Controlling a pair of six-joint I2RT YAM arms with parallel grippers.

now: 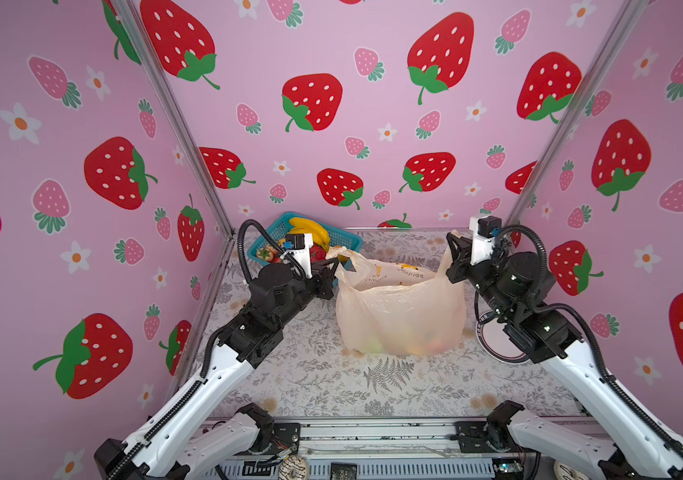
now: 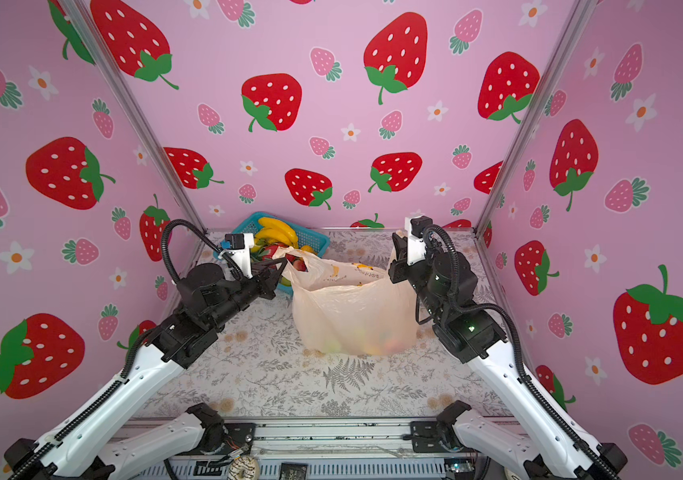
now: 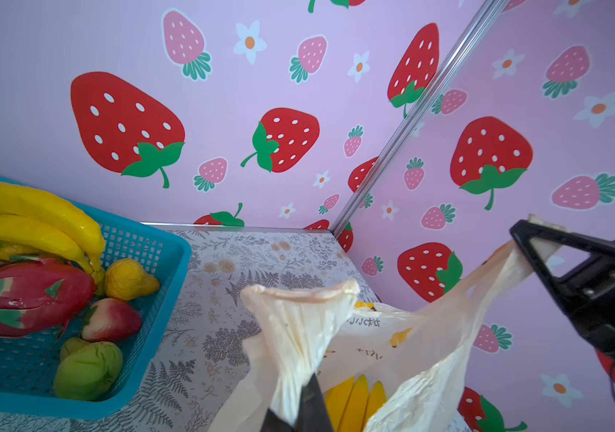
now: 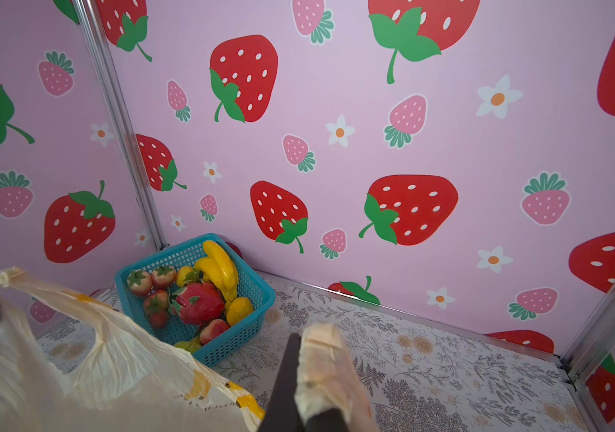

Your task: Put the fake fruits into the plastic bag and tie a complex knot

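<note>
At tabletop (image 1: 331, 382) centre: we note plastic bag (image 1: 400, 316) upright, mouth spread.
Left pincer (image 1: 336, 262): clamped on left handle loop (image 1: 348, 254).
Right pincer (image 1: 451, 245): clamped on right handle loop (image 1: 443, 270).

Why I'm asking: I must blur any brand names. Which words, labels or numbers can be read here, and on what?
Nothing can be quoted with confidence.
On the bag: dark lettering near its mouth, too small and creased to read.
On the round disc, half hidden: pale marks on its dark rim, too small to read.
On the black card at the near edge: faint print, blurred.
</note>
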